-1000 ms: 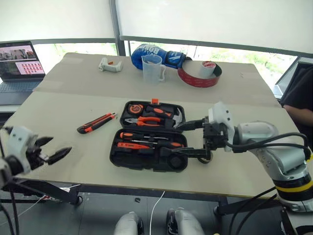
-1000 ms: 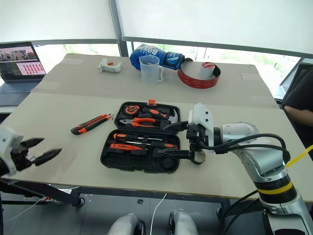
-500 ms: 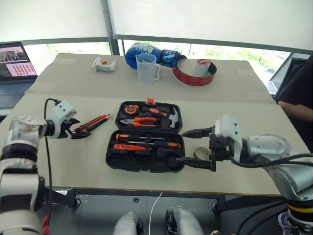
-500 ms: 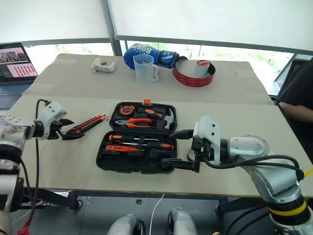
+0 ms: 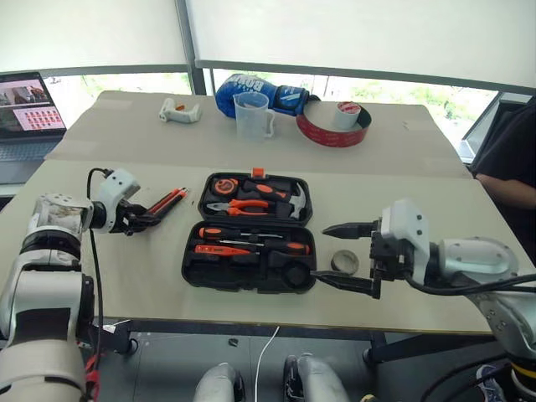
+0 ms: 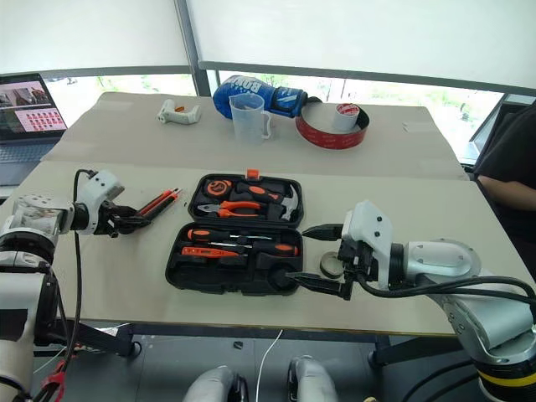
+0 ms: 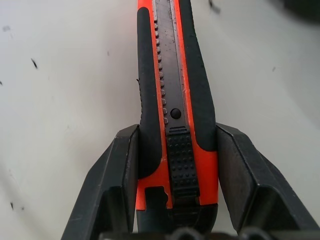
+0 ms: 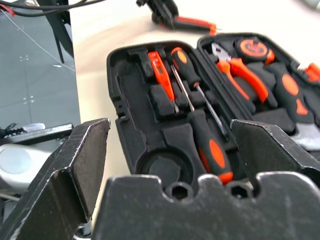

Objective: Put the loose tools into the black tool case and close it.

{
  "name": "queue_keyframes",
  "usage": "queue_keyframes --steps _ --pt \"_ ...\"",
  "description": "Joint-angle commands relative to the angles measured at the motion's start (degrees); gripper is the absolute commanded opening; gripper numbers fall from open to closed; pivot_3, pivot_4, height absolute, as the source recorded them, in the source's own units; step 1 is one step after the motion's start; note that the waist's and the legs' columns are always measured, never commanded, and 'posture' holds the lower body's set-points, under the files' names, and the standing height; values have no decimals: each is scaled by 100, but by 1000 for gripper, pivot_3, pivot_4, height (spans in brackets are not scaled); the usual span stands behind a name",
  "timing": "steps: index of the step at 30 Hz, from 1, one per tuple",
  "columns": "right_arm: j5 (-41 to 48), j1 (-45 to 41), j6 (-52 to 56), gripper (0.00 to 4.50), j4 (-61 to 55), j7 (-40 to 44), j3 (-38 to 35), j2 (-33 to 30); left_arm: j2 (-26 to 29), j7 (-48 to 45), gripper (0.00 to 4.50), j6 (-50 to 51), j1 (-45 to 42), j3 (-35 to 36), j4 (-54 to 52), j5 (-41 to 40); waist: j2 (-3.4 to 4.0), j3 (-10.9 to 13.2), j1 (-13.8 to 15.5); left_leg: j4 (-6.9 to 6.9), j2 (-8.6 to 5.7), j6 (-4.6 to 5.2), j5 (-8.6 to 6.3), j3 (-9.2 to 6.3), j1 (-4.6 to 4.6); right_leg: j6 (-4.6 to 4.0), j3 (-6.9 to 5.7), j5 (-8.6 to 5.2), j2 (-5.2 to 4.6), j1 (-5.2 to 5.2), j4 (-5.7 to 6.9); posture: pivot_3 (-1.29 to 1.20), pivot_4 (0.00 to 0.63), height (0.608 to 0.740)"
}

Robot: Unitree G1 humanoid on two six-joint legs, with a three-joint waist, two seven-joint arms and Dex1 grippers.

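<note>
Two claws work at the near edge of the pale grey desk [image 5: 126, 285]. On the right, the right claw [image 5: 346, 255] stands wide apart with nothing held in its fingers, level beside the case's near right corner; a small dark tape roll [image 5: 344, 262] lies on the desk between those fingers, touching neither. On the left, the left claw [image 7: 175, 200] has its two black fingers pressed against both sides of the orange-black utility knife [image 7: 174, 105] at its butt end — the knife lies flat on the desk, its far end pointing toward the case.

Between the arms lies the flat black plastic clamshell tool case [image 5: 254, 232], open, lid folded back away from the robot. In its near half sit two black-and-orange-handled screwdrivers [image 5: 255, 236] and a slim orange tester screwdriver [image 5: 219, 249]; a round recess at the near right corner is unfilled. The far half holds orange-handled pliers [image 5: 243, 205], a hammer [image 5: 295, 201] and a tape measure [image 5: 230, 187], with a small orange latch [image 5: 258, 172] at the far rim.

Farther off stand a clear plastic measuring jug [image 5: 254, 116], a blue printed boxing glove, a big red tape roll [image 5: 335, 126] and a small white clip-like piece [image 5: 179, 111]. An open laptop [image 5: 29, 109] sits at the far left — a person's dark sleeve [image 5: 511, 163] shows at the right.
</note>
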Motion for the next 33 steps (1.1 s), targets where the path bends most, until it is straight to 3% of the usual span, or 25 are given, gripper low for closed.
queue_keyframes --steps 1,5,8,13,22,32,33 --pt "331 194 18 4500 -308 230 -283 -193 458 -612 1765 -635 90 288 -931 -355 -1 0 -5 6 1 0 0 -4 -8 0 -5 0 0 -2 -2 0 150 714" --pt "298 305 -62 4500 -284 334 -268 -342 564 -1820 1765 401 878 549 -3418 -1468 0 0 -5 22 -2 12 -7 -5 -18 -2 -9 1 -6 -3 -2 0 150 714" --pt "227 312 -118 4500 -257 413 -213 -419 659 -2049 1765 1061 1512 337 -5032 -1749 1 0 29 40 -5 17 -10 -7 -26 14 -8 4 -6 -2 -3 0 150 714" --pt "190 332 -126 4500 -306 374 -145 -395 626 -2416 1765 1519 2157 -363 -6445 -1802 1 0 43 44 -6 18 -10 -6 -20 27 10 9 -1 4 -3 0 150 714" --pt "159 598 -110 4500 -536 66 -207 -319 333 -2297 1765 2105 2223 -1183 -6946 -1693 1 0 51 43 -6 18 -10 -5 -18 27 19 9 8 4 -2 0 150 714" --pt "178 850 -79 4500 -751 -324 -324 -270 122 -2487 1765 1357 1914 -1690 -6380 -1227 2 -1 53 43 -8 22 -12 -5 -16 29 23 10 7 4 -3 0 150 714" --pt "183 867 -75 4500 -768 -350 -333 -269 74 -2523 2265 1332 1845 -1729 -6341 -1262 2 -1 53 44 -9 23 -12 -5 -17 29 20 10 9 5 -3 0 150 714"
